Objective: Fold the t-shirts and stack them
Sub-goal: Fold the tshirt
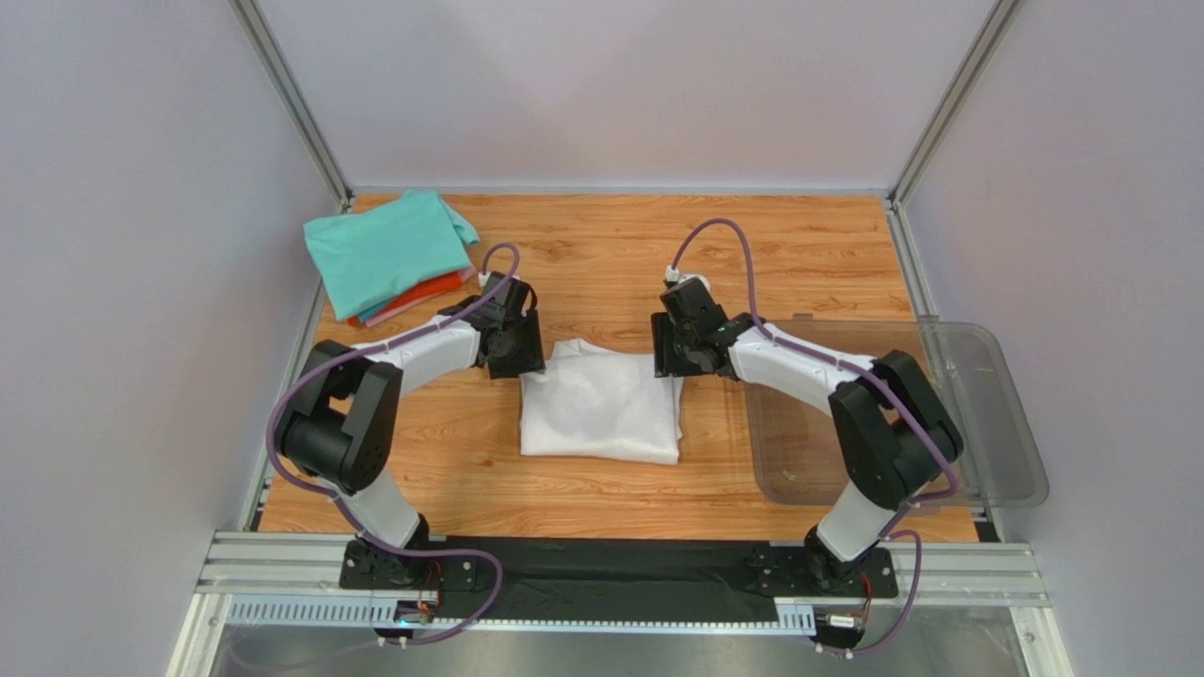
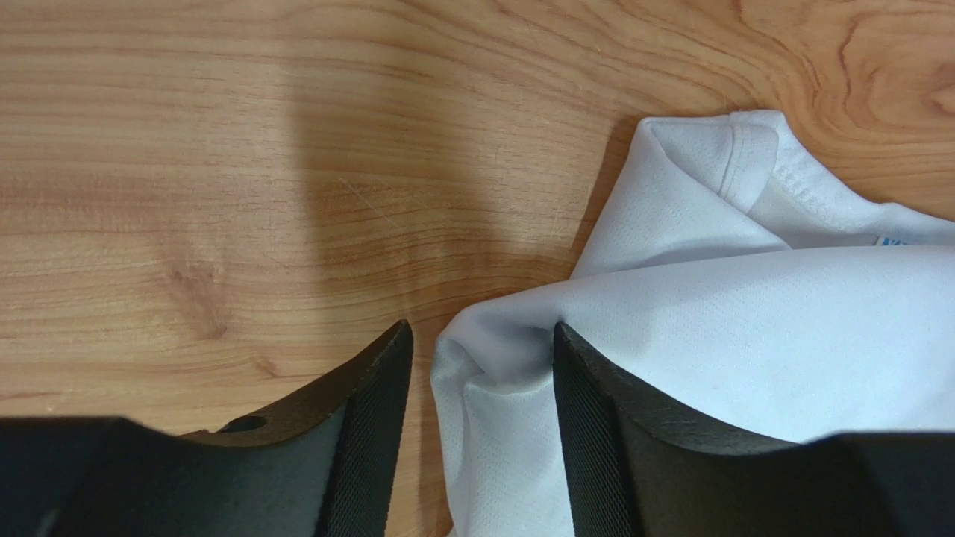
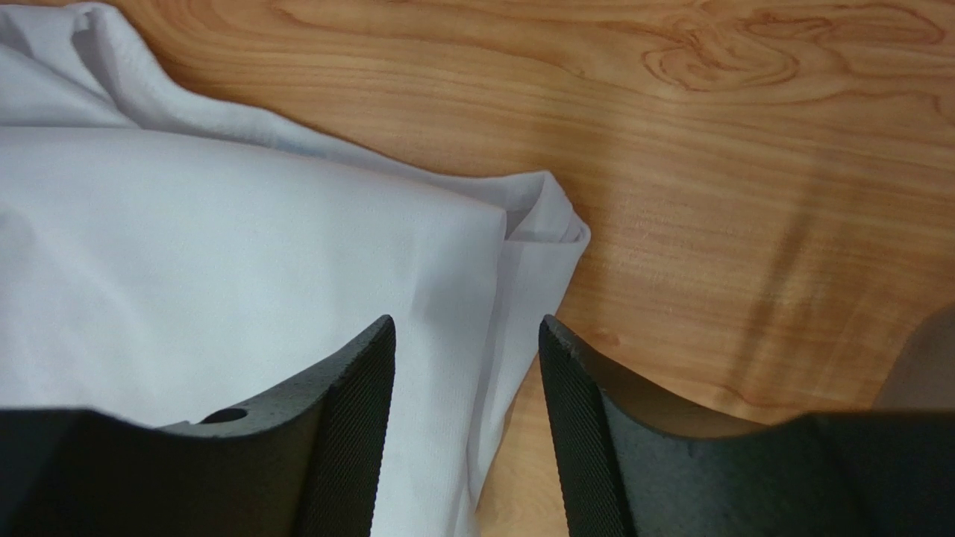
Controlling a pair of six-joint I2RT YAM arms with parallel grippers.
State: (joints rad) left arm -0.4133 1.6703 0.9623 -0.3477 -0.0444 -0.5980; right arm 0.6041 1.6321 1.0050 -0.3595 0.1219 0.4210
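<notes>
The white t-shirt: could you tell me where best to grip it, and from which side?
I'd pinch the white t-shirt at its two far corners, one gripper each, coming down from above. It lies folded flat on the table, so only the doubled side edges offer a lip; the left gripper and right gripper straddle them, jaws open.

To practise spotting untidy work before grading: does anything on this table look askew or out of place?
The stack of folded shirts at the far left lies turned, pink and orange-red edges poking out under teal. The clear bin overhangs the right edge of the table.
</notes>
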